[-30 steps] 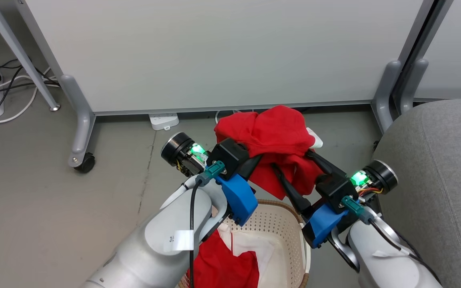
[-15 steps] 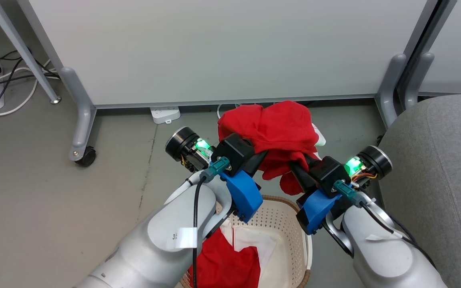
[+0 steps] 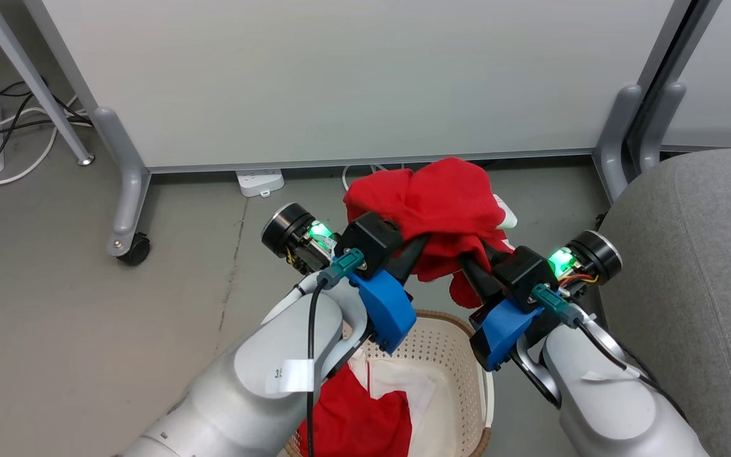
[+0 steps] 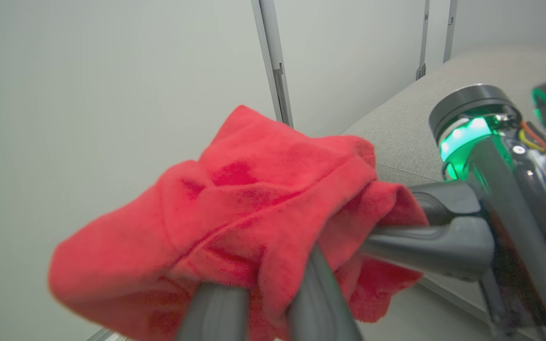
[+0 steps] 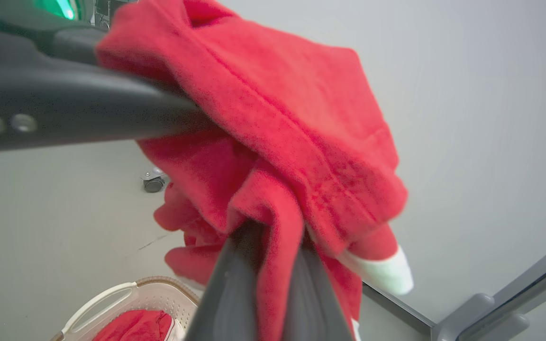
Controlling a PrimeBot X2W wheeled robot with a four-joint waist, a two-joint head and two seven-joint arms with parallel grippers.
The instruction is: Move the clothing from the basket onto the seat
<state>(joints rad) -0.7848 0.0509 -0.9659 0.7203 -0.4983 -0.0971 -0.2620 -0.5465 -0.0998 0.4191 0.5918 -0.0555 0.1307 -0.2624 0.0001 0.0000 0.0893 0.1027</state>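
Head view, and both arms are holding the red garment (image 3: 438,203) up above the far rim of the basket (image 3: 451,355). The left gripper (image 3: 417,249) is biting into the bundle from the basket's left side and the right gripper (image 3: 470,270) from its right, with the dark fingers of both disappearing into the cloth.

Against a second ago, the right gripper is now sitting shut at about the same height above the basket. The red tail that was dangling down toward the basket's far rim is still hanging there. Over the last half second barely anything is changing, and the bundle is hanging in much the same spot over the basket.

Left wrist view is showing the jaws narrow, with a thick fold of red squeezed between them. Right wrist view is showing the same: fingers nearly together and pinching red cloth, with a white cuff (image 5: 382,272) drooping off the bundle on the side away from the basket.

Down inside the basket, a second red piece (image 3: 356,422) with white lining is lying on the bottom, partly hidden behind the left forearm. The grey seat (image 3: 689,254) is sitting just to the right of the basket.
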